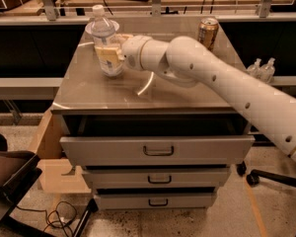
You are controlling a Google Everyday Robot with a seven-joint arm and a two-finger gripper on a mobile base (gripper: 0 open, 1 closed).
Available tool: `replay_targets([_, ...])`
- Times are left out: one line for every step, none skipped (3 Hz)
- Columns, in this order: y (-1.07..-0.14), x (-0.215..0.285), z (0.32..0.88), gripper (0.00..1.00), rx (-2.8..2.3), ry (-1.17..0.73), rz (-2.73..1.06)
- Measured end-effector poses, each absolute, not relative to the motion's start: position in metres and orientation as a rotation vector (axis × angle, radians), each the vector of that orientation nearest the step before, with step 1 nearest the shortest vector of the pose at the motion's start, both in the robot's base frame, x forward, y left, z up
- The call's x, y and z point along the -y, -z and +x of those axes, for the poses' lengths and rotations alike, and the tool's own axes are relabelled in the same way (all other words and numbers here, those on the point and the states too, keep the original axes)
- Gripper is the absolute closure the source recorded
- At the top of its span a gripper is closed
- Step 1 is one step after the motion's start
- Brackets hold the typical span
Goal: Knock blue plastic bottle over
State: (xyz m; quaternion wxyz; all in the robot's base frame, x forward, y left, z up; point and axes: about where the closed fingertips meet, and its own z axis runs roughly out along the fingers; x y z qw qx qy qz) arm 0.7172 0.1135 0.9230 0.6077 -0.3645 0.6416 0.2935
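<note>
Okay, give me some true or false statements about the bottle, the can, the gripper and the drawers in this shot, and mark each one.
1. The blue plastic bottle stands upright on the cabinet top. True.
2. The gripper is next to the gold can. False: it is at the lower half of the blue plastic bottle, and the can stands apart at the back right.
3. The gold can lies on its side. False: it is upright.
4. The top drawer sticks out farther than the two below it. True.
5. The two tiny clear bottles stand on the cabinet top. False: they are off to the right, beyond the cabinet.
</note>
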Motion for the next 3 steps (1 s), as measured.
replay_targets([-0.96, -0.153, 0.693, 1.0, -1.51, -0.653, -1.011])
replay_targets([-0.976, -0.161, 0.686, 1.0, -1.596, -0.569, -1.16])
replay_targets([-0.975, -0.139, 0.699, 1.0, -1.717, -0.436, -1.254])
